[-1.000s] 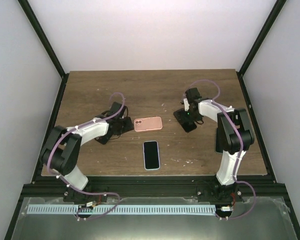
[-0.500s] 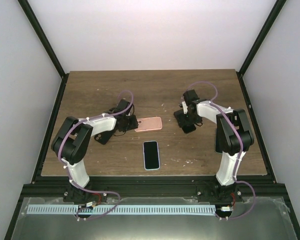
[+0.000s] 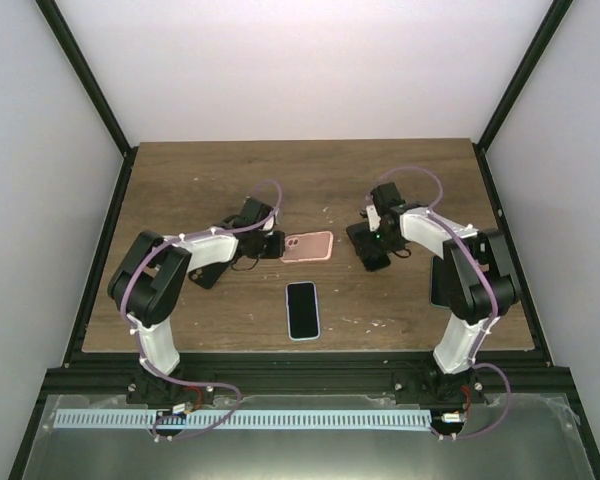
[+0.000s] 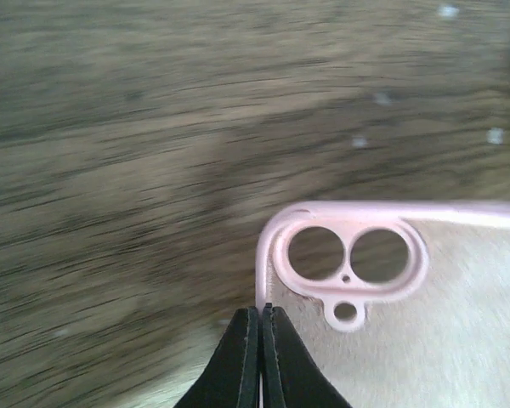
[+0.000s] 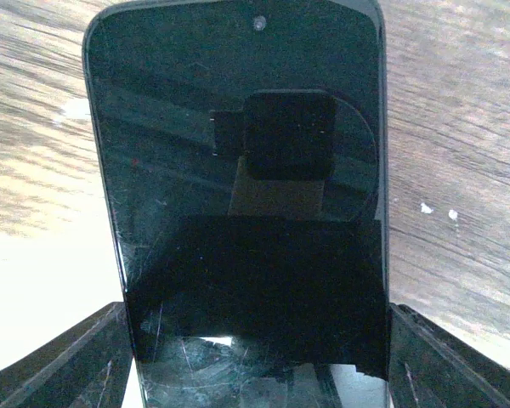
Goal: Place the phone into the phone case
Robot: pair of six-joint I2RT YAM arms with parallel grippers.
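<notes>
The phone case, lying 9-to-3, is being touched at its 9 o'clock rim by the closed left claw, the phone being seen at its 6 o'clock, pointing 12-to-6.

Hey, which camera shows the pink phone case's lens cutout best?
The left wrist view: the pink plastic phone case is close, both round lens holes sharp beside the left arm's shut fingers. The top external view shows the whole case, small, without that detail. The right wrist view misses it.

1 overhead, 2 wrist close-ups; shared tabletop
</notes>
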